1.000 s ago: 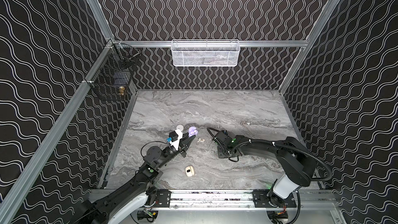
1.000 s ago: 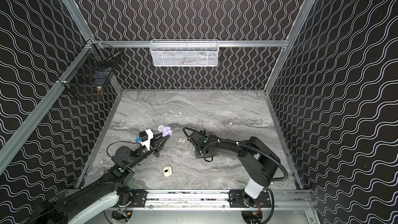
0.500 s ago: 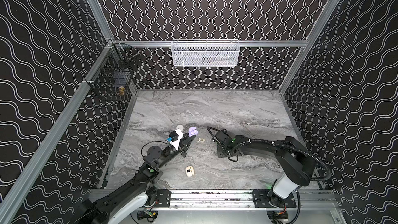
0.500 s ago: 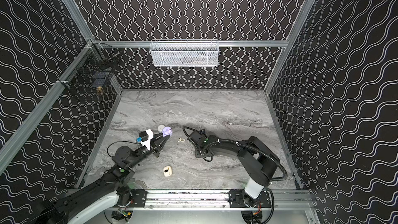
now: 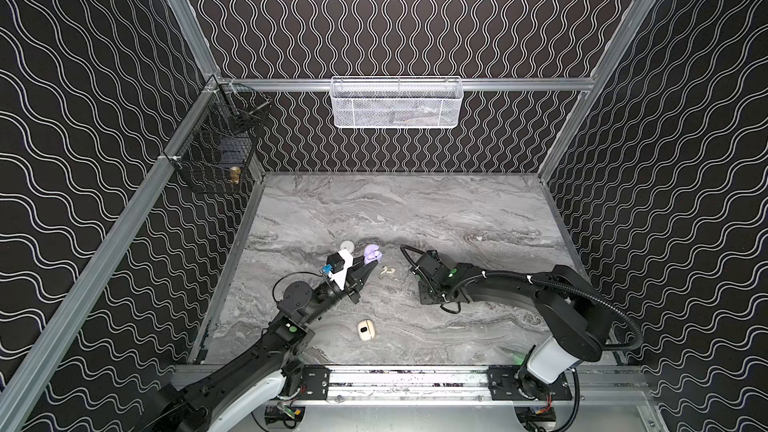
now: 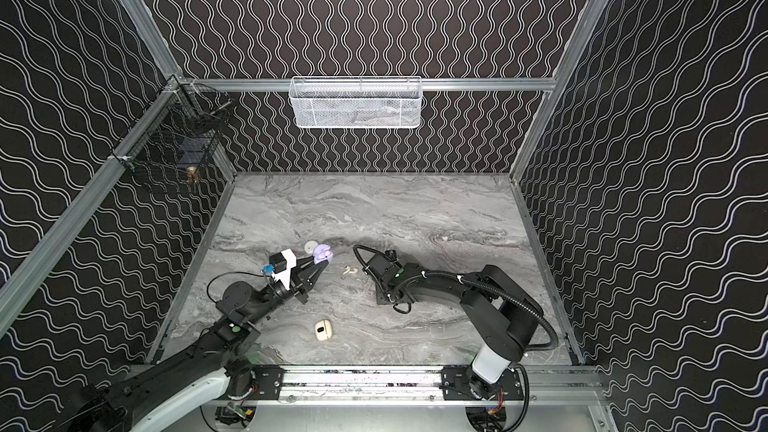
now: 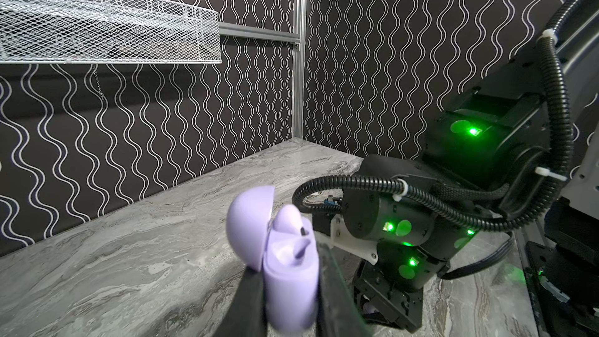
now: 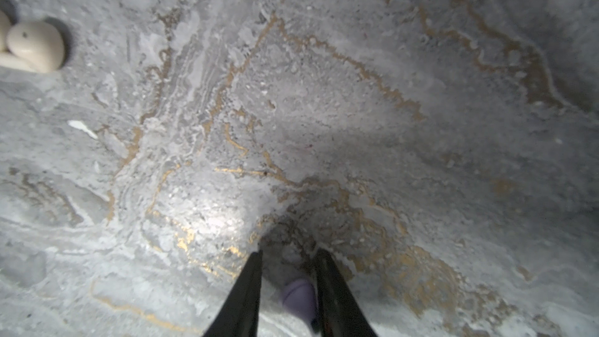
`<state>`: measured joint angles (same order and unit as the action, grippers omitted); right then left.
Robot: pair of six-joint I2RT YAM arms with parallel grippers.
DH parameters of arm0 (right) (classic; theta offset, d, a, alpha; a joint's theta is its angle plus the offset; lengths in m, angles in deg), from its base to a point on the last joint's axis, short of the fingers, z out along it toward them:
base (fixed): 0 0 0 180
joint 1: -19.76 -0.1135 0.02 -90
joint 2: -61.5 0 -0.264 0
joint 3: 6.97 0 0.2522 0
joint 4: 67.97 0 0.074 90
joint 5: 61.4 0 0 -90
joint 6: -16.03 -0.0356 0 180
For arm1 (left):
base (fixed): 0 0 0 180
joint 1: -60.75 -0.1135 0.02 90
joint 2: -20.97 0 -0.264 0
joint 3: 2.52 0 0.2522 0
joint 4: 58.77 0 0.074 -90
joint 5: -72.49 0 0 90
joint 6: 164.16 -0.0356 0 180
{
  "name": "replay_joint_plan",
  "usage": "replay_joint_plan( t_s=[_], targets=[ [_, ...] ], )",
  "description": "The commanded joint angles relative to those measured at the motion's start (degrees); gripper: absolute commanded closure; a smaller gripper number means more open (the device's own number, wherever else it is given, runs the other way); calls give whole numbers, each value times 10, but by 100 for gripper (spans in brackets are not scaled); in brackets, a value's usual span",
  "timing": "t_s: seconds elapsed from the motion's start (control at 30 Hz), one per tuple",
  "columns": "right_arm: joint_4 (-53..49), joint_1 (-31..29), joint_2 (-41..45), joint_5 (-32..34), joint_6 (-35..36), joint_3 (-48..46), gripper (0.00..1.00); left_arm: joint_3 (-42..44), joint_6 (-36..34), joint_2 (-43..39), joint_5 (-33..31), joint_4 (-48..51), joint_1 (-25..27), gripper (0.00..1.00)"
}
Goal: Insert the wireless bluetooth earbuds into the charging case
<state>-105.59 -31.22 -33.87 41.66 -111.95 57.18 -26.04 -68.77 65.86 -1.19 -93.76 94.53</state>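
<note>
Nothing visibly moved: left pincer (image 7: 288, 267) stays clamped on open lilac case (image 5: 371, 252); right pincer (image 8: 289, 251) stands apart astride lilac earbud (image 8: 299, 298) on desk (image 5: 415, 218).

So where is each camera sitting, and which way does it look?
Top views: one twin-eyed head high in front, looking down on the marble table; both arms show, left gripper shut on the lilac case.
Left wrist: on the left arm, looking along its fingers past that case toward the back wall and right arm.
Right wrist: on the right arm, looking down at the table; a lilac earbud sits between the fingers of the right gripper.
Shared: right wrist and both top views show the off-white earbuds.
</note>
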Motion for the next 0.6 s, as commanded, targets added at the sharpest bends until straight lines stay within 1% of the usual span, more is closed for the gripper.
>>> replay_joint_plan(
  t_s=[0.0, 0.27, 0.57],
  targets=[
    [-70, -3, -1, -32, -13, -4, 68, -4, -12, -2, 4, -15, -1, 100],
    [-70, -6, 0, -27, -12, -6, 69, -4, -11, -1, 5, -15, -1, 100],
    [-58, -7, -24, -28, -13, -2, 79, -4, -11, 3, 5, -19, -1, 100]
  ],
)
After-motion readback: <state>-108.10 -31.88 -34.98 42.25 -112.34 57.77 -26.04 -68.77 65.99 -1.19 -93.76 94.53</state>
